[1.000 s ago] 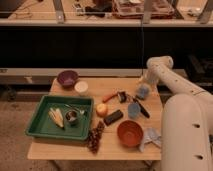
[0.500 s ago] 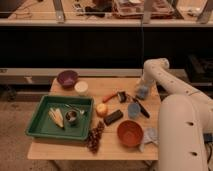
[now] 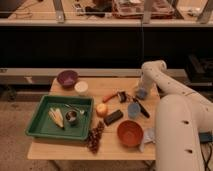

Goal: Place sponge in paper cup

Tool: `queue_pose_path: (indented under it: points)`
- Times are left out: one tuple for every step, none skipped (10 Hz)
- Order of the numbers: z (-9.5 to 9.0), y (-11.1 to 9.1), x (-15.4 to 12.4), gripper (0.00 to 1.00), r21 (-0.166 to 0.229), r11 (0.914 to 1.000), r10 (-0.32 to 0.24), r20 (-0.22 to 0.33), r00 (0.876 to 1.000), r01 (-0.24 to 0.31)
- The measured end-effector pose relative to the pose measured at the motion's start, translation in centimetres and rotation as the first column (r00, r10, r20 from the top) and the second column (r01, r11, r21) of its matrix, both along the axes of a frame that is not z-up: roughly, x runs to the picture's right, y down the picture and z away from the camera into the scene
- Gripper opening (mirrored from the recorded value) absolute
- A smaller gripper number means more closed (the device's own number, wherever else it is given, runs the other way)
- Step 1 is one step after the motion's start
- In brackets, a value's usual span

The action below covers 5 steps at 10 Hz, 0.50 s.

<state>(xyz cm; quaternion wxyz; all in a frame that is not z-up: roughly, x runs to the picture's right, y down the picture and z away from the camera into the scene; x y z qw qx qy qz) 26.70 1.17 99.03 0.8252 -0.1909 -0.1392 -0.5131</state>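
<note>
Gripper [image 3: 140, 93]: at the end of the white arm [image 3: 159, 76], low over the back right part of the table [image 3: 60, 148], just right of the brush [image 3: 121, 96]; whether it is released or clenched cannot be told, and a small blue-grey shape right at it cannot be made out
Sponge [image 3: 113, 117]: dark oblong block lying flat near the middle of the table, just beside the orange fruit [image 3: 102, 109], apart from the gripper
Paper cup [image 3: 81, 88]: white, upright, mouth up, toward the back left, just beside the purple bowl [image 3: 67, 78] and apart from the sponge
Green tray [image 3: 55, 136]: on the left side, holding a small metal cup [image 3: 72, 117] and some pale yellow pieces [image 3: 56, 116]
Blue cup [image 3: 133, 110]: upright, right of the sponge, with a black-handled tool [image 3: 143, 110] just beside it
Red bowl [image 3: 130, 133]: toward the front, right of the middle, mouth up
Grapes [image 3: 94, 138]: dark bunch near the front edge, between the green tray and the red bowl
Orange stick [image 3: 109, 97]: lying at a slant behind the fruit, next to the brush
</note>
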Motion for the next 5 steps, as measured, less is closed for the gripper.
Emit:
queue_pose_path:
  points:
    - [0.26, 0.39, 0.18, 0.65, -0.012, 0.9999, 0.001, -0.003, 1.000, -0.001]
    - [0.54, 0.76, 0.33, 0.65, -0.024, 0.9997, 0.000, -0.006, 1.000, 0.000]
    - [0.76, 0.96, 0.31, 0.62, -0.032, 0.9995, -0.001, -0.009, 1.000, 0.001]
    - [0.92, 1.05, 0.11, 0.52, -0.040, 0.9992, -0.005, -0.010, 1.000, 0.005]
    - [0.88, 1.09, 0.23, 0.41, -0.043, 0.9990, -0.005, -0.013, 1.000, 0.005]
